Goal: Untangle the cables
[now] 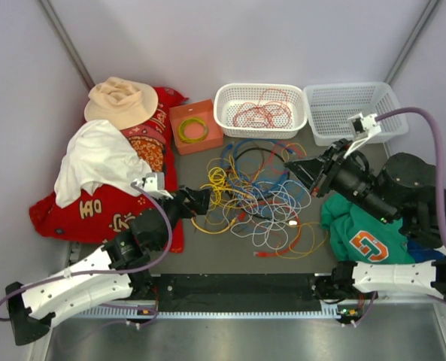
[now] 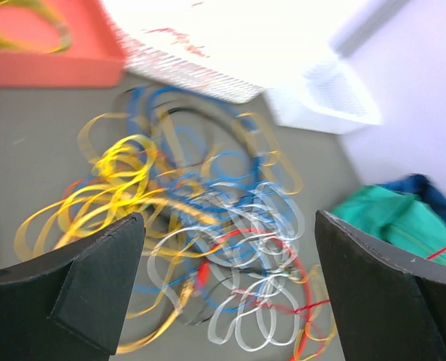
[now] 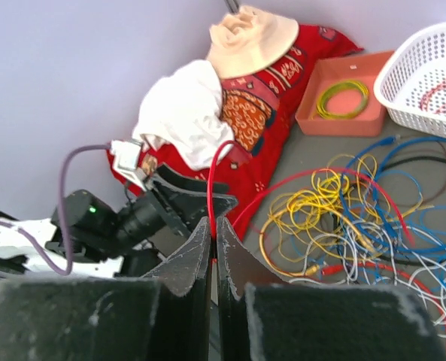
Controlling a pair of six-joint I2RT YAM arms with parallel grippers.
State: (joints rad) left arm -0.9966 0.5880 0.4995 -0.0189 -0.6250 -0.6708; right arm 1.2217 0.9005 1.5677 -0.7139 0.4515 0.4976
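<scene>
The cables [image 1: 256,192] lie in a loose tangle of yellow, blue, white, red and black loops in the middle of the table. My left gripper [image 1: 200,201] is at the tangle's left edge. In the left wrist view it [image 2: 230,248] stands wide open above white and red loops [image 2: 268,301], holding nothing. My right gripper [image 1: 294,167] is at the tangle's upper right. Its jaws [image 3: 213,226] are shut on a thin red cable [image 3: 210,180], which rises from the tips and arches back down to the pile [image 3: 358,218].
A white basket [image 1: 221,113] at the back holds red cables [image 1: 262,113]; a second white basket [image 1: 343,113] stands to its right. An orange tray [image 1: 195,143] holds a green-yellow ring. Red cloth [image 1: 95,207], white cloth and a hat lie left; a green shirt [image 1: 362,233] lies right.
</scene>
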